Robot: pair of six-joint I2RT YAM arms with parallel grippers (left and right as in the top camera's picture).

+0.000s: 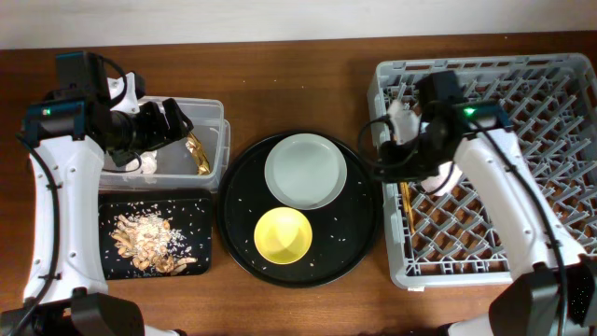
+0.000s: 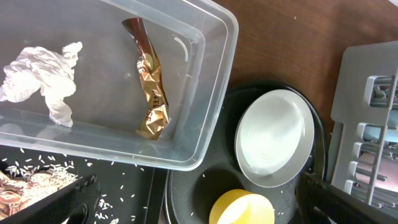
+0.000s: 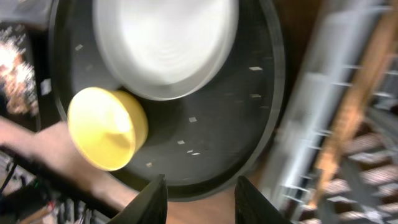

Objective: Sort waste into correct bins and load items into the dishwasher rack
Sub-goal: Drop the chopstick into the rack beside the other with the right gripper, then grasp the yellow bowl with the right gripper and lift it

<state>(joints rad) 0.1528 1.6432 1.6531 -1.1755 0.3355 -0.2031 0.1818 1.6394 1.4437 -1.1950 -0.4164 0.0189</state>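
— Fingers (image 3: 155,199) of the right pincer (image 3: 202,200) are seen closest, spread apart with nothing held between them. What is found beneath?

— Below them the right rim of the round tray (image 3: 249,118) is seen. The wall of the rack (image 1: 485,273) stands just beside that rim, so hardly any counter (image 1: 298,75) is left between the two.

— How is the round tray filled?

— The plate (image 2: 273,140) is set at the back and the bowl (image 2: 242,208) at the front, their rims touching. Bare floor, dotted with pale grains (image 3: 193,119), is left on the right of the bowl.

— And on the left?

— The left pincer (image 2: 196,186) is held released over the tub (image 2: 227,37), with its fingers wide apart. The tissue (image 2: 40,74) and the wrapper (image 2: 151,93) are seen lying in the tub, apart from each other. The tub's near corner is closely met by the round tray's rim.

— What of the scraps?

— The scraps (image 1: 145,233) are heaped in the black tray (image 1: 196,210), which is set in front of the tub with its right edge just beside the round tray.

— Is anything seen in the rack?

— A chopstick (image 1: 408,201) is seen lying along its left side. Open counter is left both behind and in front of the round tray.
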